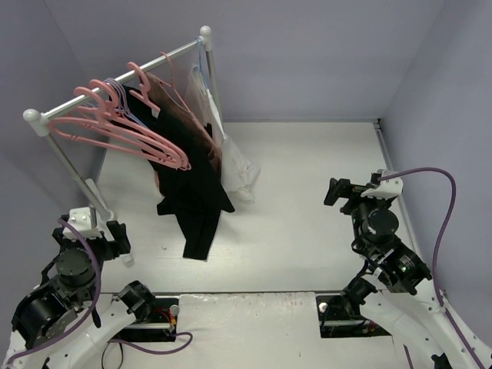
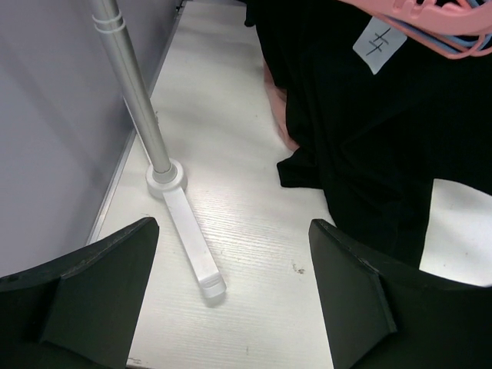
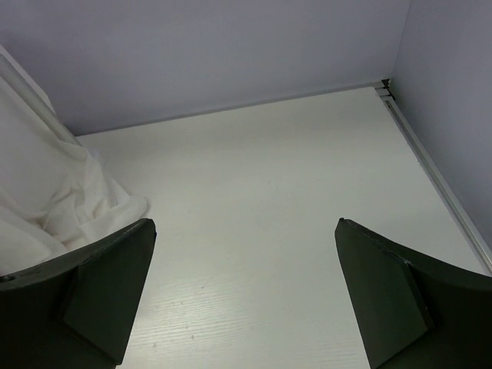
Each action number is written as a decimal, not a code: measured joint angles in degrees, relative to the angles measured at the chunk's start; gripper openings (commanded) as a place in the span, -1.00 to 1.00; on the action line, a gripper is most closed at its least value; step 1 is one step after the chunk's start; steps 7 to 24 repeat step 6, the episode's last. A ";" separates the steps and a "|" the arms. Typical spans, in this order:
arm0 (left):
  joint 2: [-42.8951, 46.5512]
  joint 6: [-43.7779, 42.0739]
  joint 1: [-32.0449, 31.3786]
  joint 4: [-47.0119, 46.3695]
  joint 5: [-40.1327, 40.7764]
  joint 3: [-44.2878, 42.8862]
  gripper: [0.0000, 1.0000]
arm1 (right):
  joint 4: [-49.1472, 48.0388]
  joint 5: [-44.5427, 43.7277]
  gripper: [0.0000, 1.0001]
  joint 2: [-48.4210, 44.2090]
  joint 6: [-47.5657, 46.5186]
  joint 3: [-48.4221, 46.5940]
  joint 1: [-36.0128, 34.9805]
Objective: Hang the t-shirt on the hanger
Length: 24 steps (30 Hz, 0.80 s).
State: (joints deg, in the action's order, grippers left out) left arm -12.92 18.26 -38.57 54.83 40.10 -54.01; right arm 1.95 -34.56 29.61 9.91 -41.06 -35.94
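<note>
Hanging from the rail (image 1: 178,49) by a pink hanger (image 1: 144,79), the black t-shirt (image 1: 188,184) trails onto the table (image 1: 307,192); left gripper (image 2: 231,261) and right gripper (image 3: 246,261) gape wide, empty.

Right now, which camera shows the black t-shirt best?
The top external view: the t-shirt hangs full length from the rack. The left wrist view shows only part of the t-shirt close up; the right wrist view shows none, just the white garment.

The rail (image 1: 115,84) is standing at the counter's (image 1: 307,223) far left. The t-shirt (image 1: 188,184) is hanging from it, between hangers (image 1: 115,127) on its left and another garment (image 1: 242,175) on its right. My left jaws are facing the rail's foot (image 2: 188,246).
</note>
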 measured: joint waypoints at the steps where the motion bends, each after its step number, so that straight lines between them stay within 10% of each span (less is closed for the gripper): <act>1: -0.65 0.00 0.00 0.00 -0.02 0.13 0.50 | 0.00 -0.04 1.00 -0.25 0.00 0.00 0.00; 24: -2.36 0.00 0.00 -0.02 -0.13 0.34 0.50 | 0.02 -0.87 1.00 -0.68 0.30 -0.20 0.00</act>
